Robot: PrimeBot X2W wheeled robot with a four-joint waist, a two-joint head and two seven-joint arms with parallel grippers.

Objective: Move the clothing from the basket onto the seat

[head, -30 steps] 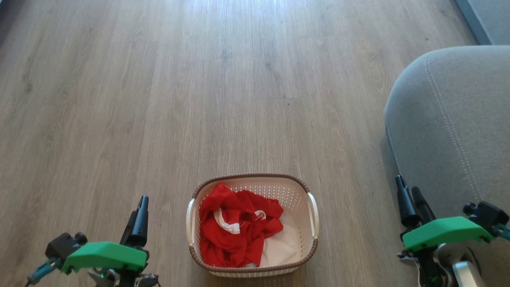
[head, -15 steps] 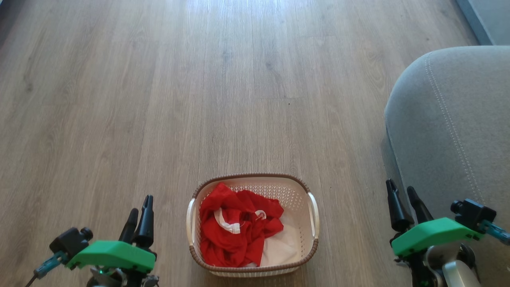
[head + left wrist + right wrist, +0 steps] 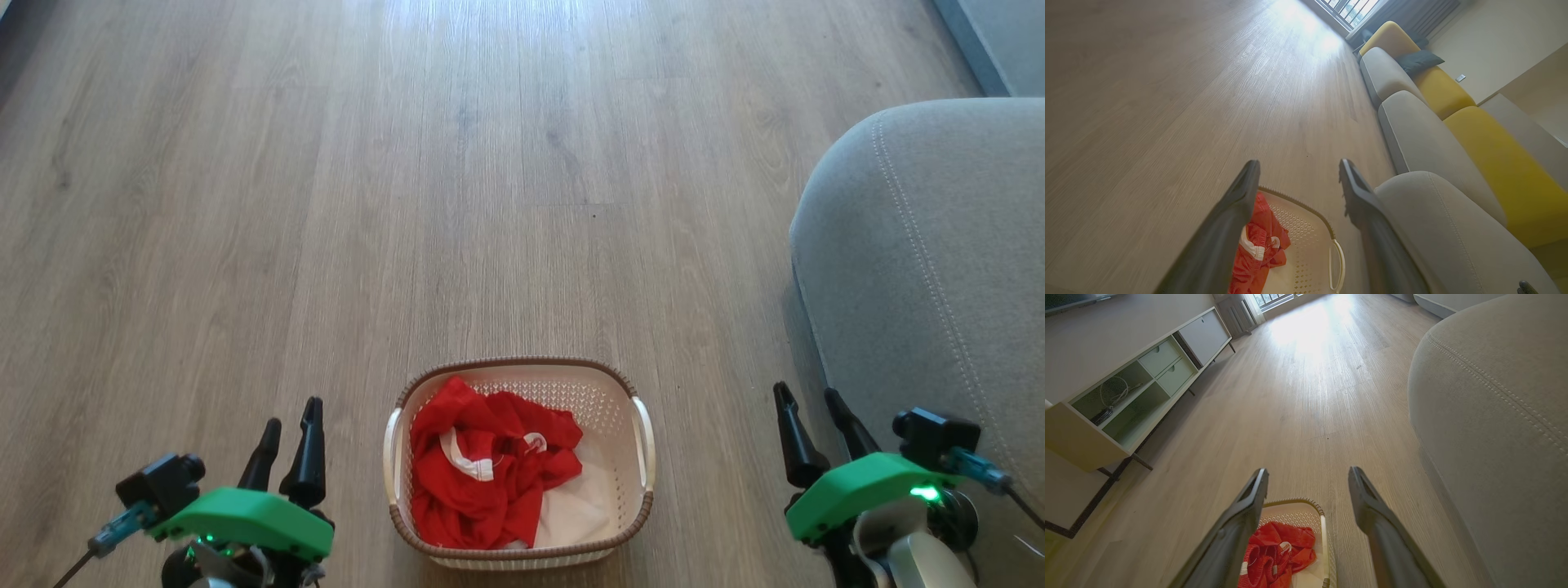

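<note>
- The basket (image 3: pixel 514 362) is seen standing on the wooden floor (image 3: pixel 408 204), low in the head view and between the two arms; the clothing (image 3: pixel 482 474) is heaped inside it, with red garments bunched toward the basket's left side, one of them showing white neck trim, and a white garment (image 3: pixel 575 506) spread beneath them toward the right.
- The seat (image 3: pixel 939 269) is found at the robot's right, apart from the basket with a strip of floor between; nothing is laid on the part that shows.
- The left gripper (image 3: pixel 291 415) is held near the basket's left side, its fingers parted and nothing between them; the right gripper (image 3: pixel 807 391) is likewise spread and empty, placed between the basket and the seat's front.
- No garment is judged to have been moved yet; a reach into the basket is taken to be the step in hand.
- A shallow pinch is to be feared; the red cloth is loosely crumpled, so a single fold might be caught and then slipped out on the lift.
- The garments appear tangled together; a second piece could be dragged up with the first and dropped on the floor short of the seat.
- The basket looks light; it could be tipped or slid if a finger is snagged in the perforated wall, or if cloth is caught on the rim.
- The right gripper is close to the seat's side; the cushion could be brushed if that arm is swung wide.
</note>
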